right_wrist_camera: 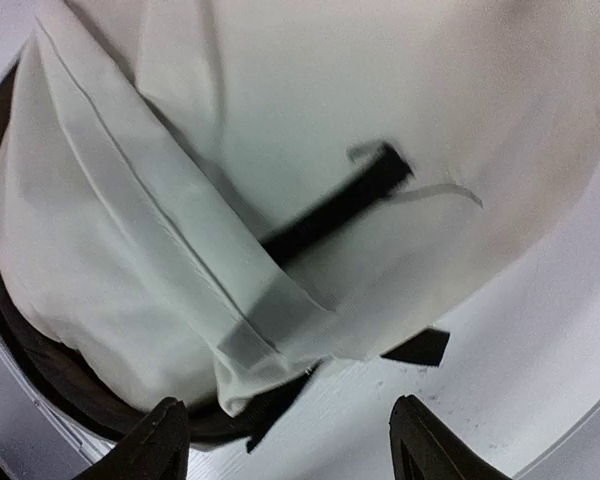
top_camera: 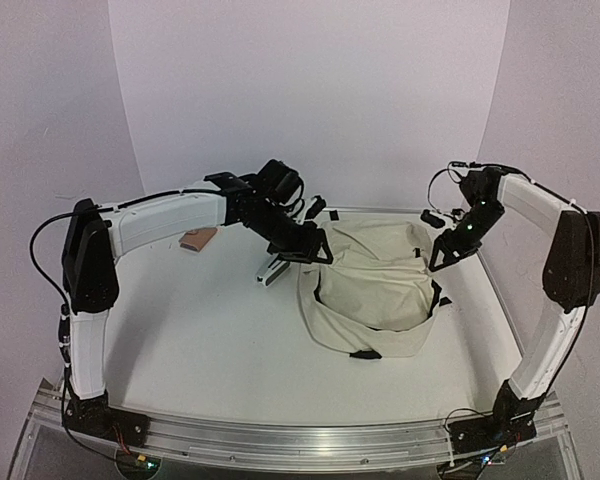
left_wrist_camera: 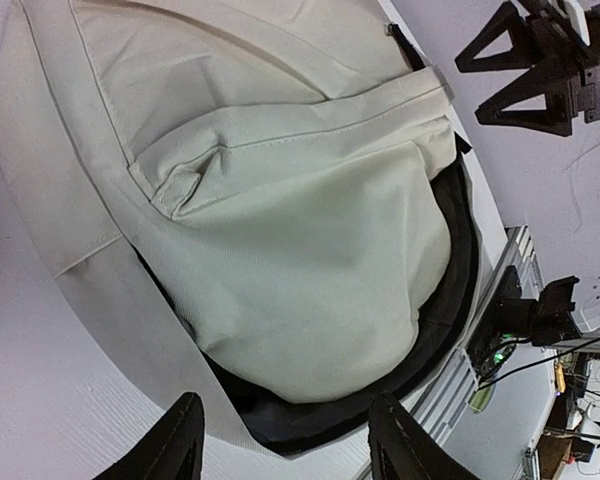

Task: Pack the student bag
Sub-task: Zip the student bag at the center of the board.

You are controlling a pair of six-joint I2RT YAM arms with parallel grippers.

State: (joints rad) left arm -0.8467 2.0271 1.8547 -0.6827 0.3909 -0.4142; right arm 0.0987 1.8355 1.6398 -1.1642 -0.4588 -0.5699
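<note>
Looking down from the top camera, I see the student bag [top_camera: 375, 290] slumped on the white table [top_camera: 210, 350], right of centre in the frame, its cream fabric crumpled; my left gripper [top_camera: 315, 255] sits at the bag's upper left edge, and my right gripper [top_camera: 445, 252] hangs over its upper right corner.

On the left wrist view the two dark fingers [left_wrist_camera: 185, 445] stand spread at the bottom of the frame, with the bag's hem and dark lining [left_wrist_camera: 450, 300] showing between them; I cannot tell whether they touch the cloth. The right gripper shows in the upper right of that same view, its triangular fingers apart.

On the right wrist view the fingers [right_wrist_camera: 160, 440] are also spread wide, low in the frame; the cream fabric fills the picture above them, and a black strap [right_wrist_camera: 335, 210] lies slantwise across its middle, blurred.

A small pinkish-brown object [top_camera: 197, 238] lies on the table at centre left, behind the left arm; a pale flat item [top_camera: 272, 272] lies just left of the bag, under that arm; I cannot tell what either is.
</note>
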